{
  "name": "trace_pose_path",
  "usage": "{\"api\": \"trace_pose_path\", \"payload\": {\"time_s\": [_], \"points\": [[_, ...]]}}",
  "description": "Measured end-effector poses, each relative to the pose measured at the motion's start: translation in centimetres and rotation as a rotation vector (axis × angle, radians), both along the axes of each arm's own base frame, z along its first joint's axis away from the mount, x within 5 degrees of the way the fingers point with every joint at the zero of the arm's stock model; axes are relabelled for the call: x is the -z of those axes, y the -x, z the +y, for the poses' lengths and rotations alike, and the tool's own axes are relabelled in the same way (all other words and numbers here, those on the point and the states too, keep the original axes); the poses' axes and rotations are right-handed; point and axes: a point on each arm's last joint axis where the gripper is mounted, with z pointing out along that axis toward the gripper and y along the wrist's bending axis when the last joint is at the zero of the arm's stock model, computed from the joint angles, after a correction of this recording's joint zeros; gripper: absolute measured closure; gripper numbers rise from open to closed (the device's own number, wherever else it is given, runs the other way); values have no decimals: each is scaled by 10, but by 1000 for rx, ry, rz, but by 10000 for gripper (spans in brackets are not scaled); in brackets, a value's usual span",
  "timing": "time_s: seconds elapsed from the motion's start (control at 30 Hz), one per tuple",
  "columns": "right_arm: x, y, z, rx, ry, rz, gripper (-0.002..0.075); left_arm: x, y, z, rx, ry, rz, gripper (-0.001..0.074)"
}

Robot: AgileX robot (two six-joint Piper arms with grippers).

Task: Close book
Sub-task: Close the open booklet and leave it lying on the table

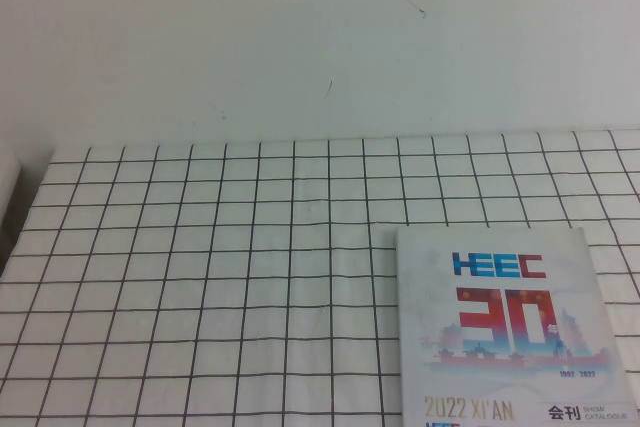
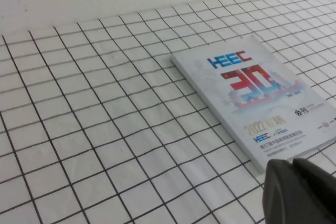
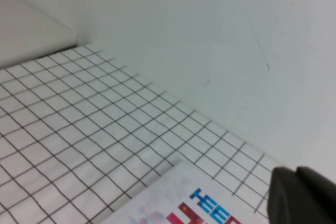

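Looks like a bare lab test setup: a black-gridded white cloth [image 1: 200, 277] spread right up against a plain white wall [image 1: 300, 37].

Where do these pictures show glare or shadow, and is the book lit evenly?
High view: soft, even light, no glare on the book; neither gripper shows. Left wrist view: the book is evenly lit; the left gripper, near the book's corner, is a dark shape. Right wrist view: the wall looks greyer; the right gripper, near the book, is dark too.
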Motion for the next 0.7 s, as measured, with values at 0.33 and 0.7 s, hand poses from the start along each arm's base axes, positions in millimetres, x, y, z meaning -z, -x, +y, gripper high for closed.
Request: {"api": "trace_pose_path", "payload": {"time_s": [0.33, 0.7], "points": [[89, -34, 12, 35, 85, 41, 729, 49, -34, -11, -72, -86, -106, 738], [98, -39, 16, 41, 30, 12, 729, 70, -42, -10, -92, -178, -126, 738]]}}
